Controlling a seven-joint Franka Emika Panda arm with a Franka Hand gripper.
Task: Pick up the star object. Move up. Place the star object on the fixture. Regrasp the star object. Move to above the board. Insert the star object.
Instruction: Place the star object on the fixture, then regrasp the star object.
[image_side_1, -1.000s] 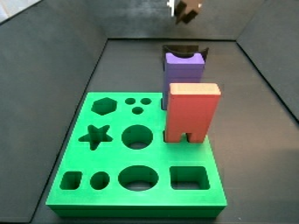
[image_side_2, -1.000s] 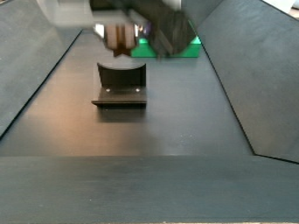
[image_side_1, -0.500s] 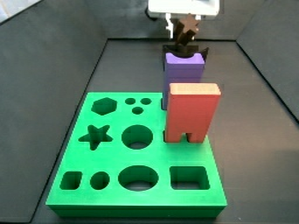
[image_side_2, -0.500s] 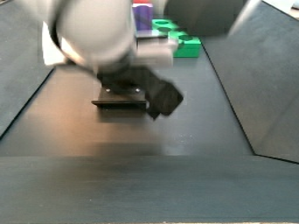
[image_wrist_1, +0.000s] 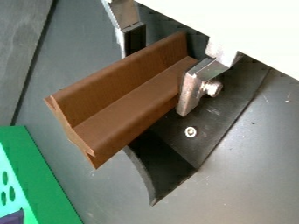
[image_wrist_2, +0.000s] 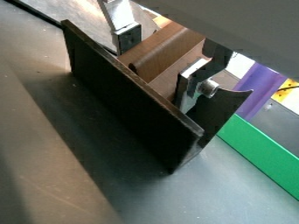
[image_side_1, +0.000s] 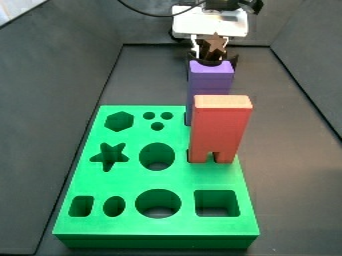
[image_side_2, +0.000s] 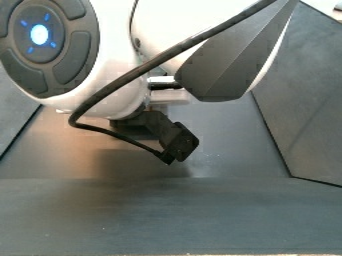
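The star object (image_wrist_1: 117, 96) is a wood-brown grooved prism lying crosswise between the silver fingers in both wrist views, and it shows again as the star object (image_wrist_2: 156, 59). My gripper (image_wrist_1: 162, 66) is shut on it near one end. It sits low inside the fixture, whose dark bracket wall (image_wrist_2: 128, 109) stands just in front of my gripper (image_wrist_2: 162, 59). In a side view my gripper (image_side_1: 210, 46) hangs right over the dark fixture, behind the purple block (image_side_1: 210, 77). The green board (image_side_1: 134, 195) lies nearer the camera, with its star hole (image_side_1: 111, 154).
A salmon-red arched block (image_side_1: 221, 125) stands on the board just in front of the purple block. The arm's white body (image_side_2: 160, 50) fills a side view and hides the scene there. Dark walls slope up around the floor.
The gripper has come down from high above, carrying the star object, to the top of the fixture. The arm now blocks a side view.
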